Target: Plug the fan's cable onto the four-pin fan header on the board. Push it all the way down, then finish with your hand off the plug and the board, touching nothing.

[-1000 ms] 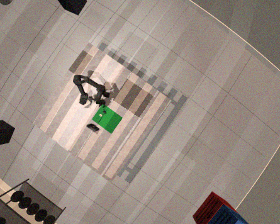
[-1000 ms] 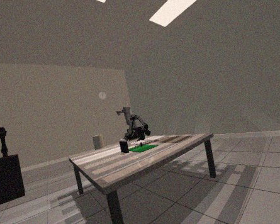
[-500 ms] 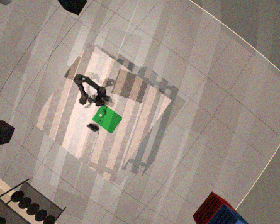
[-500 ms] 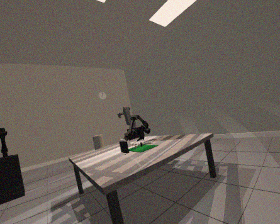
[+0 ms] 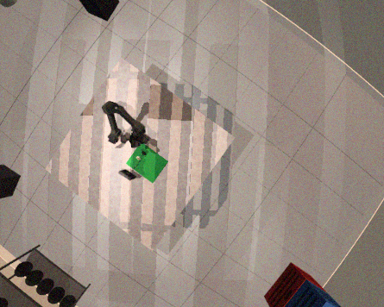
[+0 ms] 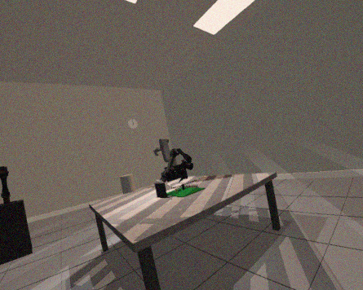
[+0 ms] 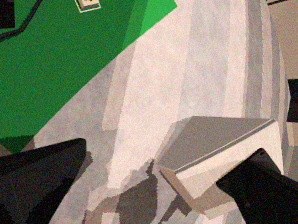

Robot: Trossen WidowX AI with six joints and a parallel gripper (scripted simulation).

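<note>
The green board (image 5: pixel 153 166) (image 6: pixel 193 191) (image 7: pixel 55 75) lies flat on the table. The pale four-pin header (image 5: pixel 138 158) (image 7: pixel 89 4) is cut by the top edge of the wrist view. A dark block (image 7: pixel 6 14), seemingly the plug, stands on the board apart from the header, partly out of view. The black cable (image 7: pixel 29 24) runs up from beside it. The fan (image 5: pixel 127 174) (image 6: pixel 161 190) stands beside the board. My gripper (image 7: pixel 166 159) is wide open and empty; in the wrist view its fingers show beyond the board's edge, off plug and header.
A pale grey angular object (image 7: pixel 215 142) shows partly behind the right finger in the wrist view; I cannot tell what it is. The table (image 5: pixel 116 203) (image 6: pixel 151 221) has striped light and shadow. A rack (image 5: pixel 52 269) and dark pedestals (image 5: pixel 2 183) (image 6: pixel 10 232) stand off the table.
</note>
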